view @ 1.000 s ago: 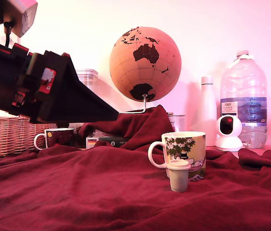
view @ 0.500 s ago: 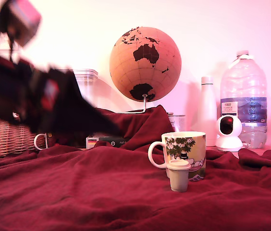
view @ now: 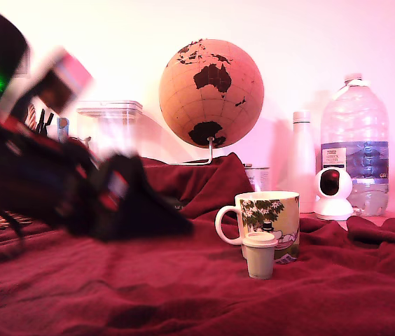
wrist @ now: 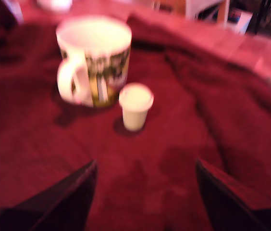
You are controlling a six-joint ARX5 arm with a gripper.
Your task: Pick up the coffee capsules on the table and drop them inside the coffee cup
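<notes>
A pale beige coffee capsule [view: 260,255] [wrist: 135,106] stands upright on the red-blanketed table [view: 183,287], touching or just in front of the cream coffee cup [view: 271,213] [wrist: 96,57] with its tree cartoon. My gripper [view: 173,222] [wrist: 145,192] is motion-blurred at the exterior view's left, low over the blanket and well short of the capsule. Its two dark fingers [wrist: 73,197] stand wide apart with nothing between them. Only this one capsule shows.
Behind the blanket stand a cork globe [view: 211,92], a white bottle [view: 301,168], a large water bottle [view: 355,147], a small white camera [view: 334,192] and a clear plastic container [view: 113,126]. Blanket folds rise behind the cup.
The arm has swung down and toward the exterior view's right, from high at the left to low over the blanket. Capsule and cup have not moved.
</notes>
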